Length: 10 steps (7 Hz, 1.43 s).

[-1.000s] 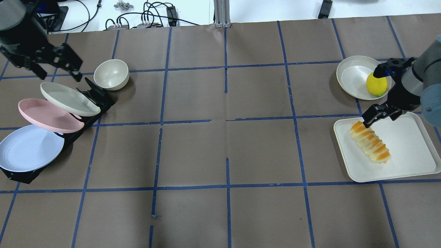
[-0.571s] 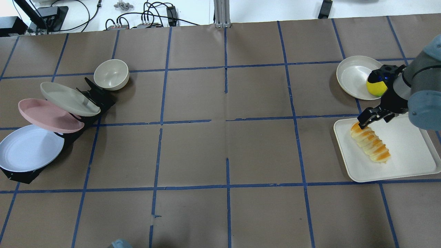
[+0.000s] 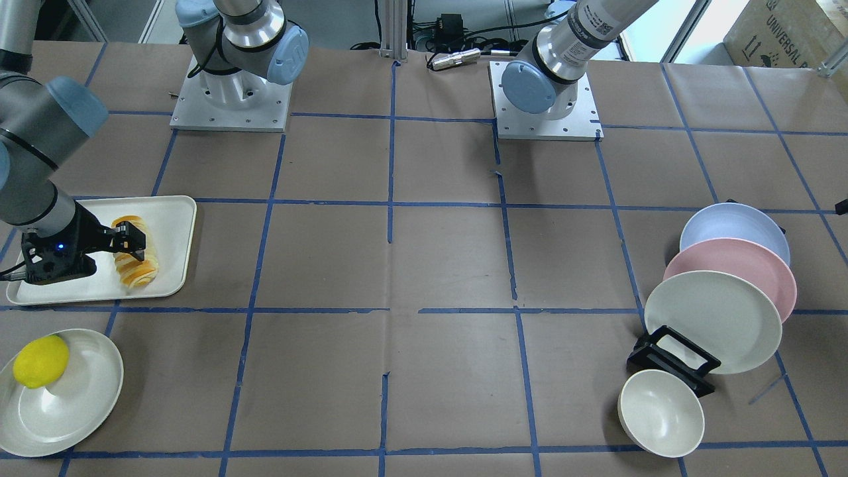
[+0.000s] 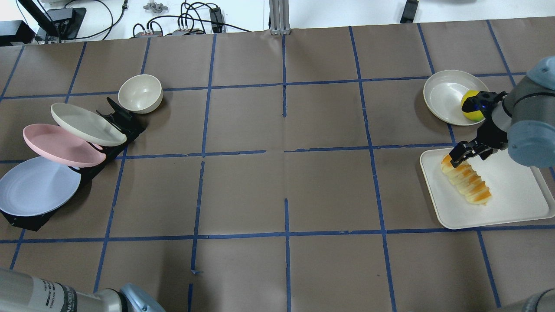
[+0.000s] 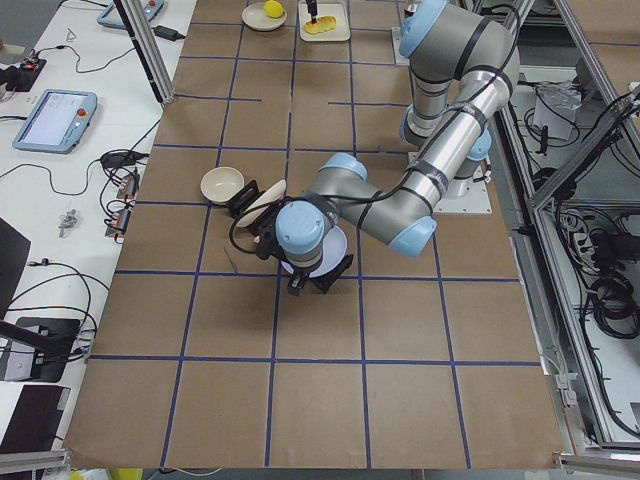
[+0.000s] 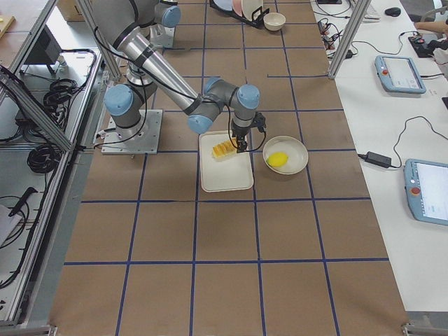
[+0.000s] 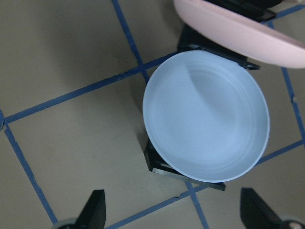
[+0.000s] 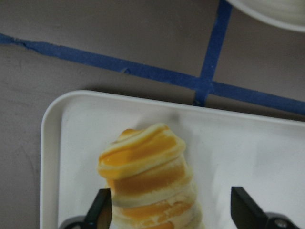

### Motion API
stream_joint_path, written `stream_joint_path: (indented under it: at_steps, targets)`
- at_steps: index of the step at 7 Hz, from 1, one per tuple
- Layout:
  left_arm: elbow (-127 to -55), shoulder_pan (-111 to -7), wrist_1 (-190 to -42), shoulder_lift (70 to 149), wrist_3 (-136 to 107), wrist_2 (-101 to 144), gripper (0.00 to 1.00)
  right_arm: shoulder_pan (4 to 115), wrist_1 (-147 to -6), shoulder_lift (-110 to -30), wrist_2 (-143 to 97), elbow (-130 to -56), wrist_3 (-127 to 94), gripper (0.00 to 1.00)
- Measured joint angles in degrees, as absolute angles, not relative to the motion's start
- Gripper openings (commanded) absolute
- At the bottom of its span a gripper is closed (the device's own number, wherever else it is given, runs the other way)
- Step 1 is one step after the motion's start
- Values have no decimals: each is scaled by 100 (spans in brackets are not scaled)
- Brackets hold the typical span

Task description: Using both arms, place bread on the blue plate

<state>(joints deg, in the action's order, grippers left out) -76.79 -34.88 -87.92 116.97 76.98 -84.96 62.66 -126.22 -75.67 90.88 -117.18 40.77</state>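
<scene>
The bread point(image 4: 466, 178) lies on a white tray point(image 4: 520, 203) at the right. My right gripper point(image 4: 460, 157) is open and low over the loaf's far end. In the right wrist view its fingers point(image 8: 101, 209) straddle the bread point(image 8: 150, 171), not closed on it. The blue plate point(image 4: 34, 186) leans at the near end of a black rack point(image 4: 119, 125) on the left. My left gripper point(image 7: 174, 210) is open and hovers above the blue plate point(image 7: 205, 114). The overhead view shows the left arm point(image 4: 86, 299) at its bottom edge and the right arm at its right edge.
A pink plate point(image 4: 60, 145) and a cream plate point(image 4: 86, 123) lean in the same rack. A cream bowl point(image 4: 140, 93) stands beyond it. A yellow lemon point(image 4: 470, 108) sits in a cream plate point(image 4: 444, 95) behind the tray.
My left arm has left the overhead view's top left and now enters at the bottom left. My right gripper has shifted slightly onto the bread's far end.
</scene>
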Motion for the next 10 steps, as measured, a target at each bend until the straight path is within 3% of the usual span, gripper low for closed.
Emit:
stream_joint_path:
  at_steps: [2, 6, 7, 8, 9, 10]
  targets:
    - [-7582, -3639, -8782, 12220, 7670, -8379, 100, 6284, -12619, -7633, 9088, -11920, 4169, 89]
    - [-7797, -3836, -8757, 12575, 7639, -8358, 98, 6285, -12657, -7607, 9099, -11913, 4357, 18]
    - [-7923, -3849, -8751, 12598, 7638, -8360, 48, 6284, -12667, -7605, 9097, -11923, 4362, 8]
    - [-8033, -3849, -8693, 12615, 7643, -8366, 16, 6284, -12681, -7605, 9092, -11942, 4360, 8]
    - [-8093, -3844, -8607, 12619, 7653, -8370, 0, 6284, -12688, -7615, 9089, -11952, 4354, 8]
    - [-8123, -3833, -8566, 12617, 7654, -8380, 0, 6284, -12689, -7632, 9092, -11941, 4348, 8]
